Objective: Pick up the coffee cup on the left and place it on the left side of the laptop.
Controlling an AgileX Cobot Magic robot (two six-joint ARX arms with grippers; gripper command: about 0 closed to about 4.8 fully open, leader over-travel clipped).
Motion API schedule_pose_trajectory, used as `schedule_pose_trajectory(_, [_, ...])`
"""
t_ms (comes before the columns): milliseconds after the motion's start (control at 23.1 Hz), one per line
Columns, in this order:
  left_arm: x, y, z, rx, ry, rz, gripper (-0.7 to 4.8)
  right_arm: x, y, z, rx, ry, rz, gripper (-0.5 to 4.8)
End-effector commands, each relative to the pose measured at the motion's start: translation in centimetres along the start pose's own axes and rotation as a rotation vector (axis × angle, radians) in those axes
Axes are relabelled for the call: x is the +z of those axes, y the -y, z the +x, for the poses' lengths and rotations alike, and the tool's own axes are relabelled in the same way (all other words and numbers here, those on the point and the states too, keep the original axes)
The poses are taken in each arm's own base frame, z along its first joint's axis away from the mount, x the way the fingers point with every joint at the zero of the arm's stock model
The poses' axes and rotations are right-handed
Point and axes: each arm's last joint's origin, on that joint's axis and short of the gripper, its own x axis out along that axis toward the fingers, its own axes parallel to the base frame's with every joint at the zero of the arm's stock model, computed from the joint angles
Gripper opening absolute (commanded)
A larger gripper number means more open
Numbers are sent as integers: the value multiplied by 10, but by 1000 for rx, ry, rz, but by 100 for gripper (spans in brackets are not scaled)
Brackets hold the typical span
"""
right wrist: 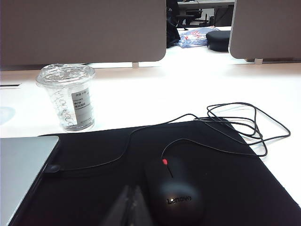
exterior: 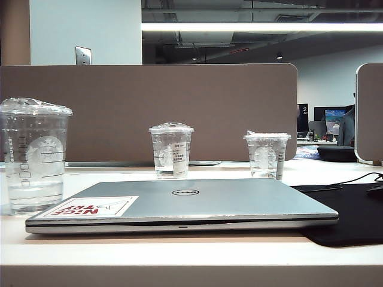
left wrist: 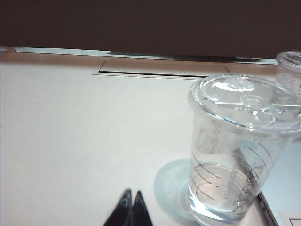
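Observation:
The coffee cup (exterior: 35,155) is tall and clear, with a domed lid, measure lines and some water. It stands upright on the white desk, just left of the silver laptop (exterior: 191,200), whose lid is closed. In the left wrist view the coffee cup (left wrist: 235,150) stands off to one side of my left gripper (left wrist: 132,194). That gripper is shut, holds nothing and is apart from the cup. My right gripper (right wrist: 131,189) is shut and empty above the black mouse pad (right wrist: 225,188), beside the mouse (right wrist: 174,190). Neither arm shows in the exterior view.
A shorter labelled cup (exterior: 171,149) and a smaller cup (exterior: 266,154) stand behind the laptop. A looped mouse cable (right wrist: 235,127) lies on the pad and desk. A brown partition (exterior: 149,107) closes the desk's far side, with a cable flap (left wrist: 160,68) in front of it.

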Motion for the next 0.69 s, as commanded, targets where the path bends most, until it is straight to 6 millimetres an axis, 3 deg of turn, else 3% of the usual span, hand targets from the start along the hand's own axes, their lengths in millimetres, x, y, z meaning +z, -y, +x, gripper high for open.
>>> schedule_pose_trajectory(43, [3, 0, 0, 0, 22, -8, -5, 0, 0, 0, 0, 15, 3, -4])
schedule_pose_trajectory(693, [2, 5, 0, -46, 13, 24, -5, 0, 0, 0, 0, 15, 3, -4])
